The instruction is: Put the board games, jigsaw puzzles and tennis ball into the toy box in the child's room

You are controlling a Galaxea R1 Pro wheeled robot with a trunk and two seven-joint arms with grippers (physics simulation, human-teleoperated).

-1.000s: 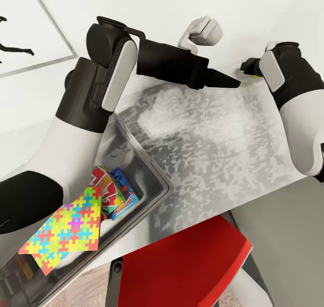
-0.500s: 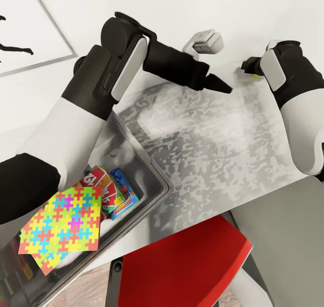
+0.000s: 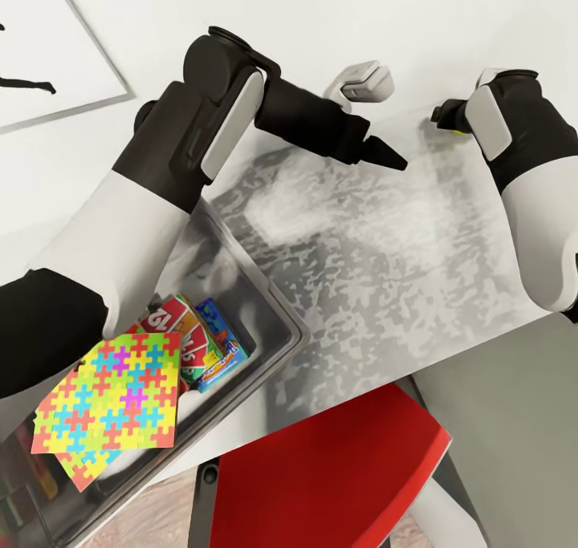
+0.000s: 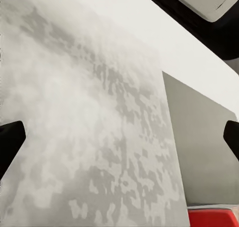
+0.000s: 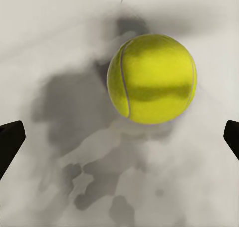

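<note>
— Where's the tennis ball (image 5: 152, 79)?

— On the pale grey desk (image 3: 385, 243), up at about one o'clock from the desk's middle. From the head view only a sliver of yellow shows past the right arm's wrist. The right tool (image 5: 119, 137) hangs just over it, fingers spread wide, the ball lying between them and touching neither.

— And the left tool (image 3: 393, 156)?

— Stretched out over the far part of the desk, toward twelve o'clock, pointing at the right arm. Its fingers stand apart with nothing between them, bare desk beneath.

— The rest of the toys?

— In the toy box (image 3: 277, 311) at about eight o'clock. A jigsaw puzzle (image 3: 112, 399) leans tilted over its near side with another puzzle's corner poking out below. Beside them stand two board games (image 3: 201, 339), one red with white lettering, one blue.

— Anything else?

— A red chair (image 3: 329, 476) tucked against the desk's near edge.
</note>
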